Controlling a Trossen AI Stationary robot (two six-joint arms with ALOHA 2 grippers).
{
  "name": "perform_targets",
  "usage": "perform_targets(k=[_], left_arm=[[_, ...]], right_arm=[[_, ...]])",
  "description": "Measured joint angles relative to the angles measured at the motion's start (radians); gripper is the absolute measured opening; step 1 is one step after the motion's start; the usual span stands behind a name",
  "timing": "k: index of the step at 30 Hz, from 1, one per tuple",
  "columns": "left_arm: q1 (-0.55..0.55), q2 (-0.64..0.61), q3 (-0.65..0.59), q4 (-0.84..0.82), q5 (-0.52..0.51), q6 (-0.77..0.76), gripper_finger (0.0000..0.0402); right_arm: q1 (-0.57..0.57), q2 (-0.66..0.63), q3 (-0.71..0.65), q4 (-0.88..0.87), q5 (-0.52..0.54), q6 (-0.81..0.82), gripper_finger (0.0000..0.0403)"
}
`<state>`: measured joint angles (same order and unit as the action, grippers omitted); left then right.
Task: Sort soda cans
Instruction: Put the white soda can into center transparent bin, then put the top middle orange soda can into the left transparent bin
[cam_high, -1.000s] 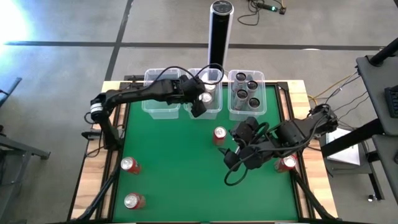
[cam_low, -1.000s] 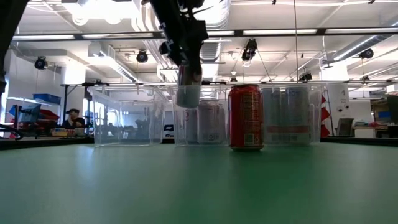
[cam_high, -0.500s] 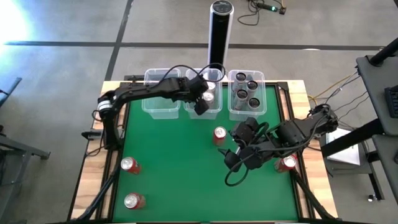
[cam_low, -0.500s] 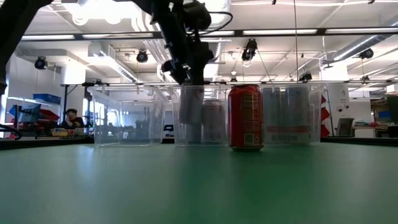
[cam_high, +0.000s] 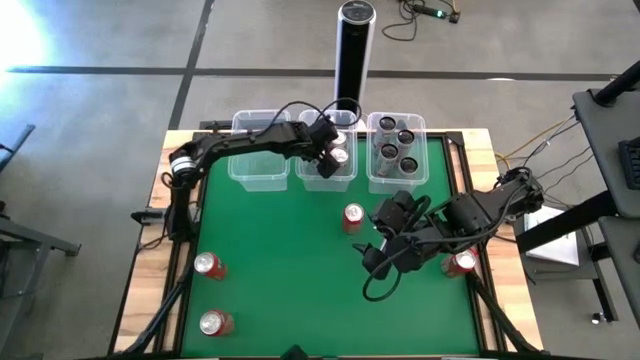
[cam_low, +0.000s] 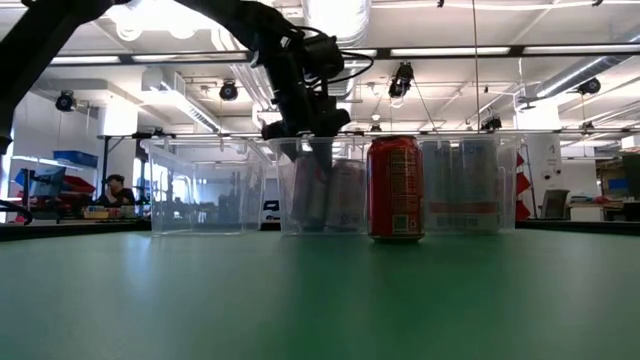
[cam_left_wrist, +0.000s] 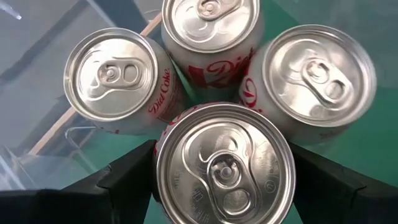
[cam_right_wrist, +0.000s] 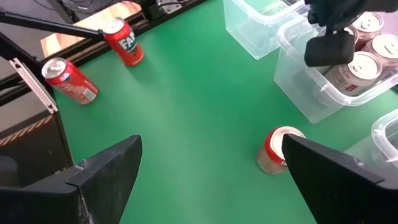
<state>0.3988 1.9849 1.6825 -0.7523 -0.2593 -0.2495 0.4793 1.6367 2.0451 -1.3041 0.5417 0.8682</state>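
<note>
My left gripper (cam_high: 325, 160) reaches into the middle clear tub (cam_high: 346, 178) and is shut on a silver soda can (cam_left_wrist: 224, 165). Three more silver cans (cam_left_wrist: 118, 81) stand close around it there. One red can (cam_high: 352, 217) stands upright mid-table, just left of my open right gripper (cam_high: 385, 228), which touches nothing. In the right wrist view that can (cam_right_wrist: 278, 151) sits ahead of the spread fingers. Two red cans (cam_high: 208, 265) stand near the left front corner and another (cam_high: 460, 263) at the right edge. My left gripper pinches the silver can's side wall just below its top rim (cam_left_wrist: 163, 163) between its two fingers (cam_left_wrist: 130, 177), one on each side. The fingers come from above, pointing down. The can stands roughly upright low in the tub (cam_low: 312, 190); whether it rests on the tub floor I cannot tell.
The right tub (cam_high: 372, 172) holds several dark cans (cam_high: 397, 145); the left tub (cam_high: 258, 165) shows nothing inside. A tall black post (cam_high: 352, 50) stands behind the tubs. Green mat lies between the tubs and the front edge.
My left gripper has carried the silver can toward the far edge and down, from hanging over the middle tub to low inside it among the other silver cans. It has kept hold throughout.
</note>
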Motion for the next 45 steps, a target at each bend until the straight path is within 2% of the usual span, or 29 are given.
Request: perform_targets(k=[7,12,15,20,24,29,33,38,40,45], left_arm=[[0.001,-0.003,0.001,-0.002,-0.002,0.000,0.0341],[0.001,-0.021,0.009,-0.015,-0.016,-0.002,0.0340],[0.001,-0.049,0.063,-0.068,-0.019,0.002,0.0336],[-0.028,-0.137,0.160,-0.166,-0.026,0.040,0.0330],[-0.100,-0.238,0.163,-0.166,-0.019,0.075,0.0326],[-0.226,-0.373,0.098,-0.141,-0.019,0.091,0.0325],[-0.335,-0.478,0.009,-0.105,-0.021,0.090,0.0324],[-0.470,-0.607,-0.137,-0.105,-0.118,0.069,0.0325],[-0.518,-0.660,-0.210,-0.104,-0.124,0.066,0.0325],[-0.610,-0.768,-0.387,-0.039,-0.123,-0.026,0.0325]], right_arm=[[-0.001,0.000,0.001,0.000,0.000,-0.032,0.0382],[-0.004,0.000,0.001,0.000,0.000,-0.062,0.0382],[-0.005,0.003,-0.006,0.001,0.001,-0.120,0.0382],[-0.007,0.017,-0.057,-0.001,0.000,-0.148,0.0382],[-0.009,0.008,-0.127,-0.039,0.000,-0.112,0.0382],[-0.013,0.007,-0.270,-0.200,-0.044,-0.046,0.0382],[-0.016,0.005,-0.410,-0.201,-0.113,-0.037,0.0382],[-0.015,-0.001,-0.574,-0.143,-0.131,-0.050,0.0382],[-0.015,-0.003,-0.632,-0.113,-0.128,-0.053,0.0382],[-0.015,-0.027,-0.776,0.119,-0.079,-0.064,0.0382]])
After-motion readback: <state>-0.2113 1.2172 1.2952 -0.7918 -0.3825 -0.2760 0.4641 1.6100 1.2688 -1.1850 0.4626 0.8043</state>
